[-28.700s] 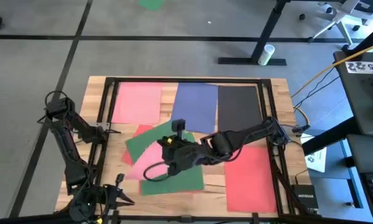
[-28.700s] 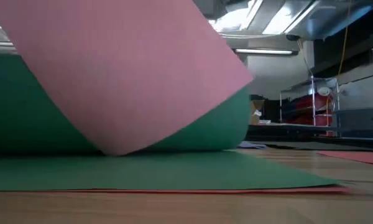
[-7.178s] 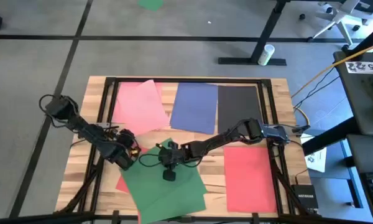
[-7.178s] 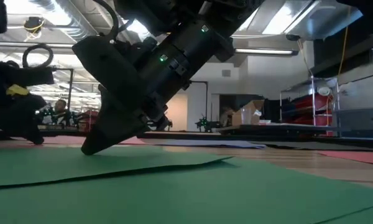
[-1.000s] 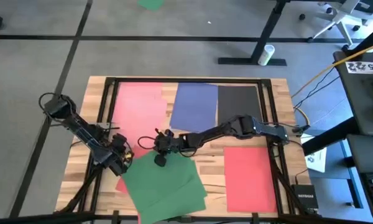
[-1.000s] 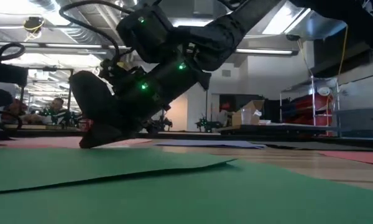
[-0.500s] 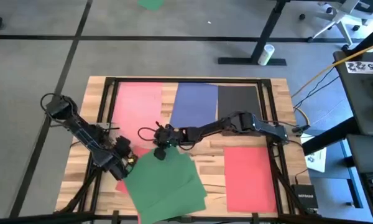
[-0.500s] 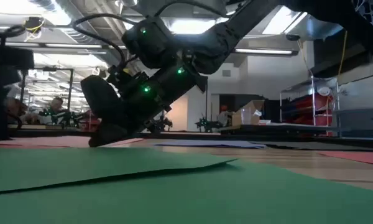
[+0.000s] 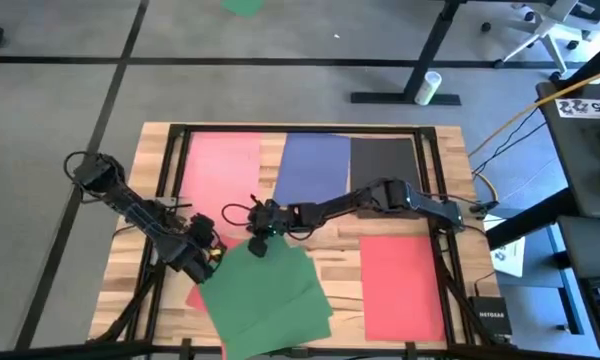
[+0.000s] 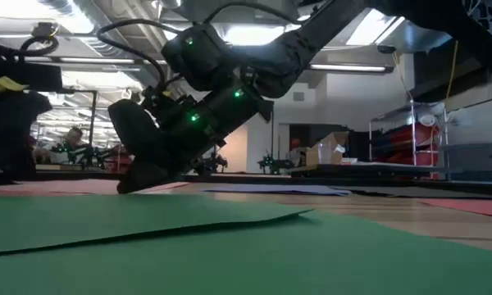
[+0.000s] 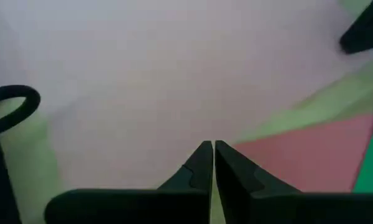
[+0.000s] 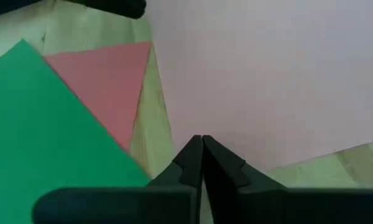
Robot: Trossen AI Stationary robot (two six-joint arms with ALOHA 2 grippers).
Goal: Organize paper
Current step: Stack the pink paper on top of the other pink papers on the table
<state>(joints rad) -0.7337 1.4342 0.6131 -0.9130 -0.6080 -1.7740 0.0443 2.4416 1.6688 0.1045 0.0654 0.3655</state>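
Currently the right gripper (image 9: 261, 232), fingers closed on nothing, sits at the corner of the flat green construction-paper sheets (image 9: 265, 290); the left gripper (image 9: 204, 254), likewise closed empty, rests just beside them.

Two arms. Paper sheets: one pink (image 9: 223, 168), one blue (image 9: 313, 168), one black (image 9: 383, 160), two red (image 9: 400, 288) (image 9: 193, 296), at least two green (image 9: 265, 295), stacked.

Both grippers (image 9: 202, 252) (image 9: 258, 233) mid-table (image 9: 450, 150), sheets (image 9: 265, 290) just in front, more behind.
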